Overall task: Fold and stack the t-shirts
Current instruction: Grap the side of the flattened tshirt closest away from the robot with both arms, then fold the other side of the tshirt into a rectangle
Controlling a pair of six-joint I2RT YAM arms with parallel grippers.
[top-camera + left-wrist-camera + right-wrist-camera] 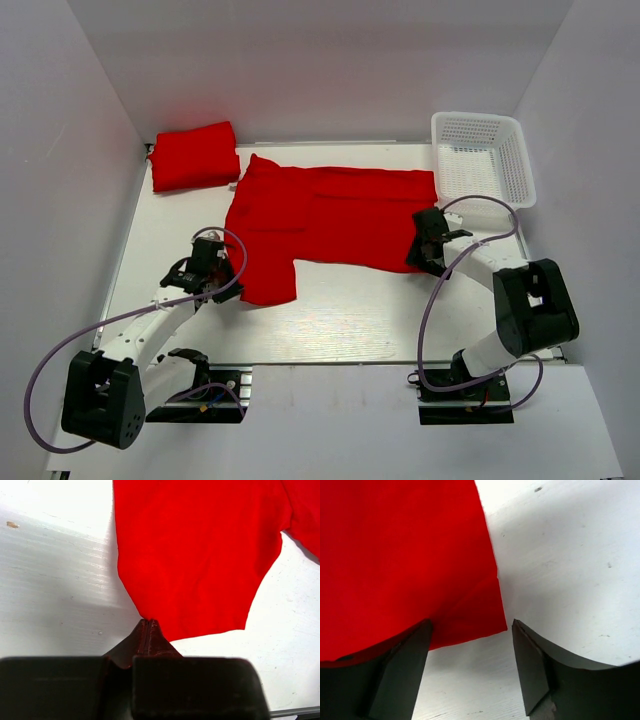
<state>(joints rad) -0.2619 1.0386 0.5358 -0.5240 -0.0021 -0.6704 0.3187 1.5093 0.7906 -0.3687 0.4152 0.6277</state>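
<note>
1. White table, boxed in by plain white walls at the back and both sides, carries everything.
2. One bright red spread t-shirt lies flat across the middle of the table. Its long side runs left to right, and a sleeve-like flap reaches toward the near edge on the left.
3. A second red folded t-shirt sits as a compact block in the far left corner. It is just beside the flat one's far-left tip, and whether the two touch is unclear.
4. The left gripper is low at the left edge of the flap, with its jaws pressed together. The tips meet right at the cloth's border, and whether any fabric is caught between them cannot be told.
5. The right gripper stands at the near right corner of the flat shirt with its jaws wide apart. One finger is over the red cloth, the other is over bare table, and the corner lies between them.
6. A white lattice basket stands in the far right corner, right beside the shirt's right end.
7. Lavender cables loop along both arms.
</note>
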